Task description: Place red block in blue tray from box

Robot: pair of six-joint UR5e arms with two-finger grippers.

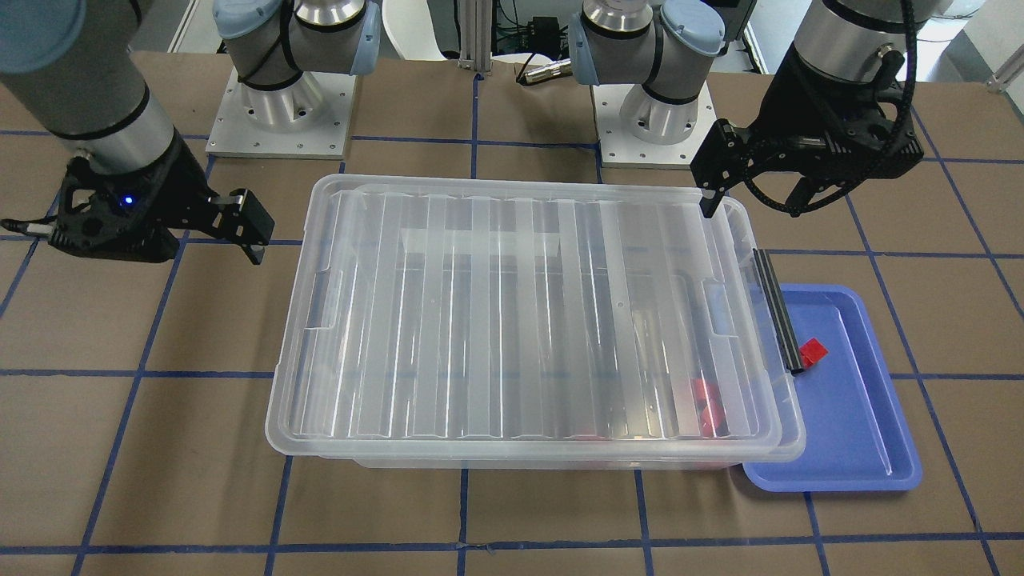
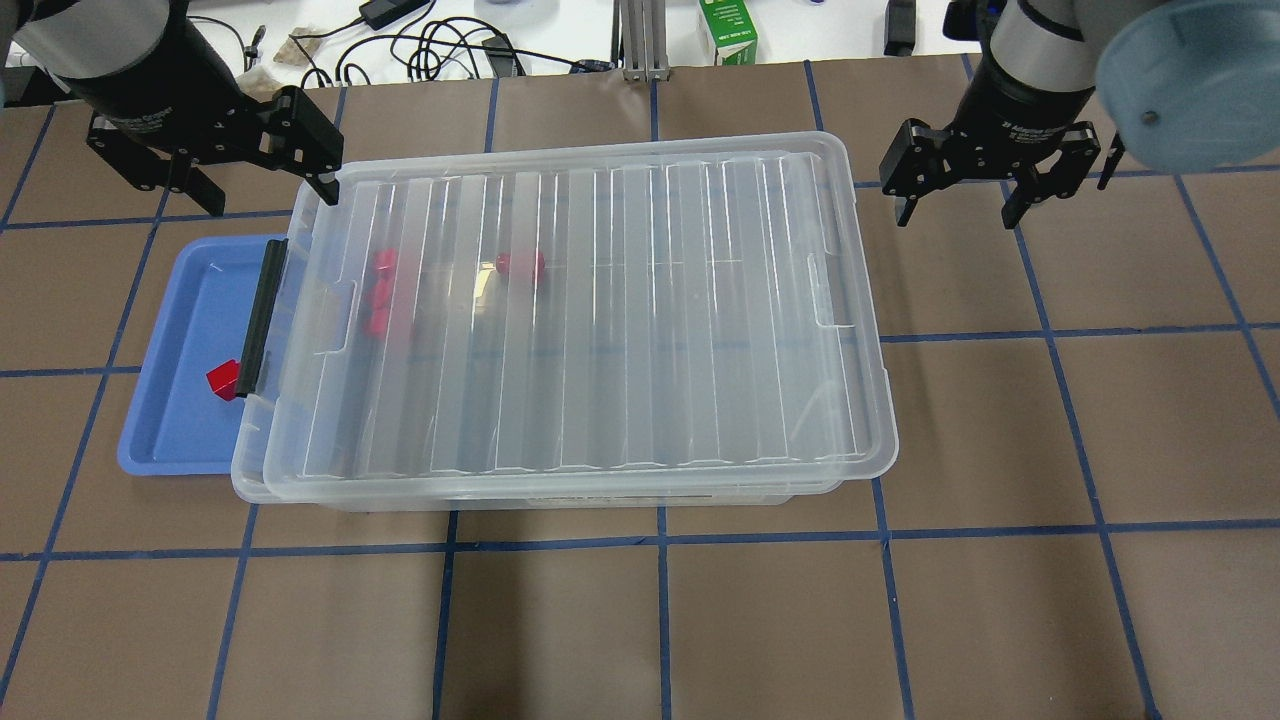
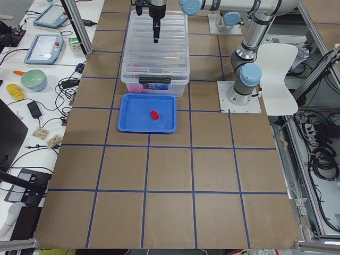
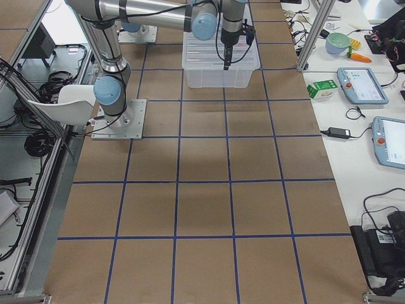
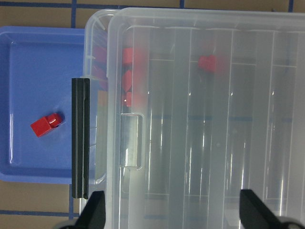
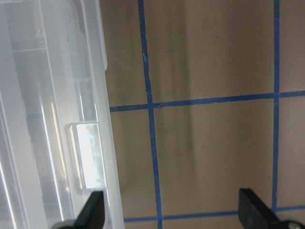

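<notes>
The box (image 2: 580, 320) is a clear bin with its ribbed lid on and a black latch bar (image 2: 262, 318) at its left end. Several red blocks (image 2: 380, 295) show blurred through the lid, one apart (image 2: 522, 265). The blue tray (image 2: 180, 320) lies partly under that end and holds one red block (image 2: 222, 379), also seen in the left wrist view (image 5: 46, 124). My left gripper (image 2: 262, 195) is open and empty above the box's far left corner. My right gripper (image 2: 957, 215) is open and empty, beyond the box's right end.
The brown table has a blue tape grid. A green carton (image 2: 728, 30) and cables lie past the far edge. The two arm bases (image 1: 280, 112) stand on the near side of the box. In the right wrist view the box's edge (image 6: 43, 95) lies to the left of bare table.
</notes>
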